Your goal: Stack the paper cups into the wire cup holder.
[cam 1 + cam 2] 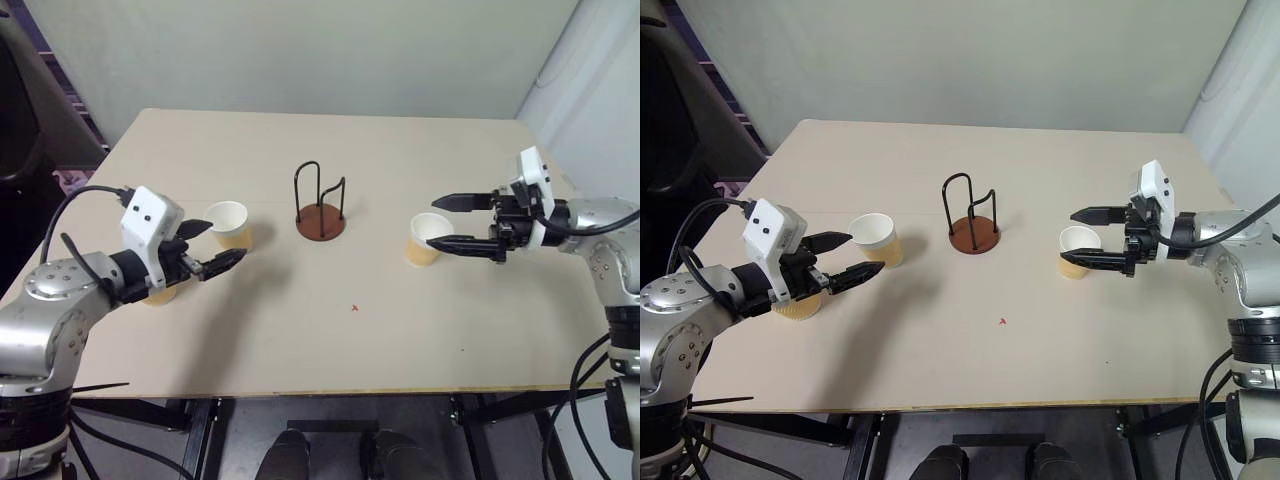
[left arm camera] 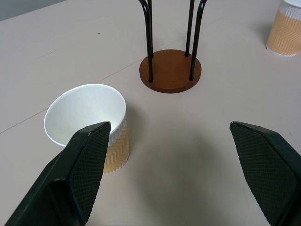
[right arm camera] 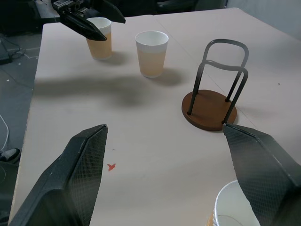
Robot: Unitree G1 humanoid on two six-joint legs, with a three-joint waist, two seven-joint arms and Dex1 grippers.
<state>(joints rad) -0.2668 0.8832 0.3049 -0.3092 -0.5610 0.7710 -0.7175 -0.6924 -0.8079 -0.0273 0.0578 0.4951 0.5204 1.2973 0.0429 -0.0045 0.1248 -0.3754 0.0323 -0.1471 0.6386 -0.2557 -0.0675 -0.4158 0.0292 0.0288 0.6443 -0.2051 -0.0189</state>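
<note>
On the pale worktop (image 1: 330, 340), the leftmost paper cup (image 1: 798, 305) stands under the left tool (image 1: 215, 247), mostly hidden behind the wrist so that a strip of its tan wall is all that shows. The left tool hangs above the surface with its two fingers spread wide and holding nothing. Just beyond its fingertips stands the second cup (image 1: 230, 224), upright, mouth up, its axis vertical; in the left wrist view it sits close by one finger, with no contact that can be made out.

At the middle the wire cup holder (image 1: 320, 212) stands upright on its reddish-brown disc, its black loops rising straight up, well apart from both tools and with no cup inside.

Toward the right, the third cup (image 1: 427, 240) stands upright, mouth up, directly beside the right tool (image 1: 434, 222). That tool points leftward with fingers wide, one above the rim and one across the cup's front. The right wrist view cuts off most of this cup.
</note>
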